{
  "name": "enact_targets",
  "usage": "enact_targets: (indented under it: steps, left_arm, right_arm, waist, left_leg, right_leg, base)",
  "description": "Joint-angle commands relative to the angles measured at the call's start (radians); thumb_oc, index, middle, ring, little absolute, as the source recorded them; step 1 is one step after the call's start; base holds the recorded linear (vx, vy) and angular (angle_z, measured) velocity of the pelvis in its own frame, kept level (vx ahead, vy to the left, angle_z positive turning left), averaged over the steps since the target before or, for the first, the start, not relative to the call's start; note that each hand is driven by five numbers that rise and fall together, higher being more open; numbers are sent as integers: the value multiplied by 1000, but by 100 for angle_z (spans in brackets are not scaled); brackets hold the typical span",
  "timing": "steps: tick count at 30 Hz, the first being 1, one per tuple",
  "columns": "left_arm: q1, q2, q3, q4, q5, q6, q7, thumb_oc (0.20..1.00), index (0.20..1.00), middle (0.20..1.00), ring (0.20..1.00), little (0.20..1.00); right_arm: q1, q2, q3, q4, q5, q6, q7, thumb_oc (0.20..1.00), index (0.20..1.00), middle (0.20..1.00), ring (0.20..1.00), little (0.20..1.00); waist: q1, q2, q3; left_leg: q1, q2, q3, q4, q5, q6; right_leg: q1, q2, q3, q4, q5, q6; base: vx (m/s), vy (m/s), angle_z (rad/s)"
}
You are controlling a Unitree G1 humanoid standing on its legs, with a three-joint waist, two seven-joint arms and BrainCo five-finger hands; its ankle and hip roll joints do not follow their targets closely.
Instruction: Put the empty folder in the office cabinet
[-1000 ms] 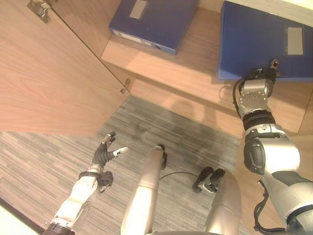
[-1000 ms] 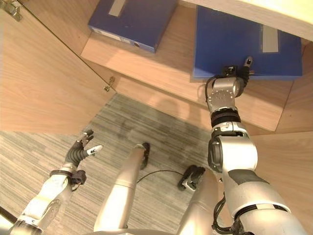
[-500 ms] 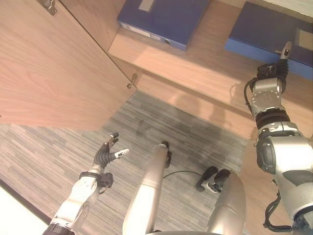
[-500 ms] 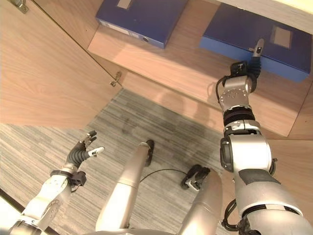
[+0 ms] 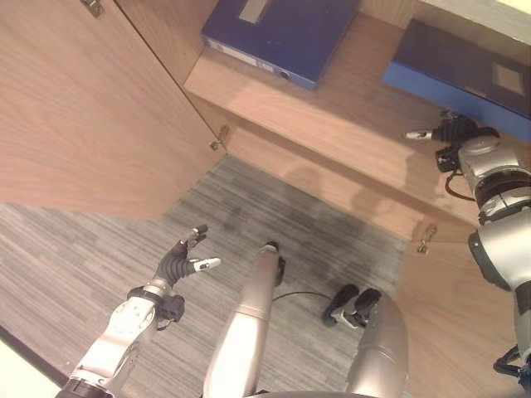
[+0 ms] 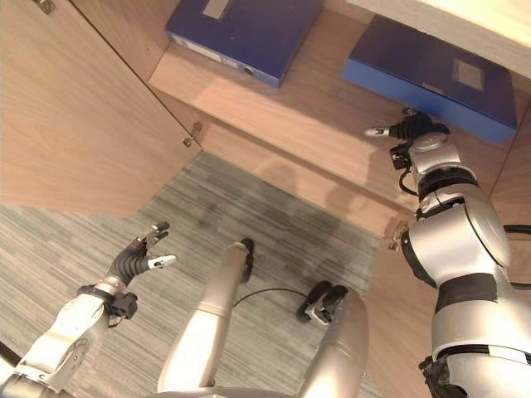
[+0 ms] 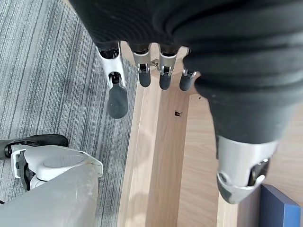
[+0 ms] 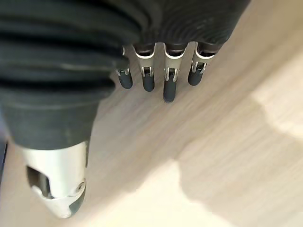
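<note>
Folder (image 6: 431, 79) dropped flat on cabinet shelf (image 6: 315, 124), released; right robot hand (image 6: 408, 129) withdrawn, fingers straight, empty. Placement looked done.

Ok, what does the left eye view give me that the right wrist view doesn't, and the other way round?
Left eye view alone: two blue folders on the cabinet shelf, the left folder and the right folder; the open cabinet door; the grey carpet; the left hand, open above it. Right wrist view alone: the right hand's fingers from close, straight, holding nothing. Both: the right hand over bare wooden shelf.
</note>
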Motion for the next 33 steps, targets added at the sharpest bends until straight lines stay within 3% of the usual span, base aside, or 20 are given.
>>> enact_targets:
  steps: [1, 8, 9, 12, 21, 23, 29, 30, 32, 33]
  left_arm:
    - [37, 34, 78, -105, 50, -25, -37, 1000, 1000, 1000, 1000, 1000]
    - [16, 54, 93, -123, 55, -25, -70, 1000, 1000, 1000, 1000, 1000]
    - [4, 56, 89, -118, 57, -21, -75, 1000, 1000, 1000, 1000, 1000]
    - [-36, 45, 80, -107, 73, -21, -75, 1000, 1000, 1000, 1000, 1000]
    - [-110, -6, 20, -60, 95, 3, -100, 1000, 1000, 1000, 1000, 1000]
    - [-130, -46, -7, -26, 113, 22, -119, 1000, 1000, 1000, 1000, 1000]
    - [-149, -69, -61, 54, 204, 36, -149, 1000, 1000, 1000, 1000, 1000]
    - [-143, -91, -92, 132, 260, 54, -169, 1000, 1000, 1000, 1000, 1000]
    - [-138, -103, -103, 170, 279, 58, -175, 1000, 1000, 1000, 1000, 1000]
    - [-135, -136, -130, 287, 340, 75, -190, 1000, 1000, 1000, 1000, 1000]
  right_arm:
    - [-1, -19, 48, -89, -130, -41, 94, 1000, 1000, 1000, 1000, 1000]
    - [37, -7, 130, -184, -211, -43, 180, 1000, 1000, 1000, 1000, 1000]
    - [56, 11, 140, -221, -227, -47, 192, 1000, 1000, 1000, 1000, 1000]
    - [118, 68, 107, -194, -210, -39, 205, 1000, 1000, 1000, 1000, 1000]
    - [286, 247, 0, -5, -365, -11, 216, 1000, 1000, 1000, 1000, 1000]
    - [400, 333, -57, 41, -411, -8, 224, 1000, 1000, 1000, 1000, 1000]
    - [512, 445, -15, 12, -502, -20, 233, 1000, 1000, 1000, 1000, 1000]
    - [563, 499, -1, -14, -525, -26, 232, 1000, 1000, 1000, 1000, 1000]
    - [582, 512, 2, -20, -528, -28, 231, 1000, 1000, 1000, 1000, 1000]
    - [618, 538, 5, -38, -526, -32, 226, 1000, 1000, 1000, 1000, 1000]
  waist:
    - [16, -6, -2]
    - [16, -6, -2]
    - [14, -7, -2]
    - [15, -8, -4]
    - [11, 2, -7]
    - [3, 8, -26]
    - [-17, -2, -59]
    - [-28, -12, -88]
    - [-30, -13, -102]
    - [-40, -23, -142]
  left_leg:
    - [72, 49, 29, -64, -83, 37]
    - [155, 60, 31, -180, -38, 27]
    - [200, 61, 37, -241, -15, 22]
    - [272, 60, 42, -333, 27, 12]
    - [502, 58, 54, -555, 102, 1]
    - [623, 59, 57, -680, 145, -5]
    - [770, 87, 64, -845, 212, -16]
    - [815, 97, 80, -915, 267, -14]
    - [846, 100, 87, -955, 284, -16]
    - [897, 110, 100, -1029, 315, -24]
  right_leg:
    - [111, 21, 28, -166, 57, 14]
    - [185, 27, -11, -264, 113, 47]
    - [224, 35, -26, -318, 138, 61]
    - [298, 44, -53, -404, 182, 82]
    - [534, 79, -93, -642, 277, 101]
    - [649, 108, -105, -771, 319, 111]
    - [786, 157, -122, -943, 368, 119]
    - [829, 180, -133, -1027, 411, 117]
    - [852, 193, -134, -1060, 421, 118]
    - [888, 218, -129, -1120, 439, 122]
  base:
    - [-12, -33, -2]
    - [-15, -28, -3]
    - [-38, -21, -8]
    - [-26, -40, -4]
    - [9, -33, -5]
    - [24, -58, -7]
    - [35, -69, -10]
    - [-21, -42, -26]
    - [19, -45, -32]
    - [45, -35, -22]
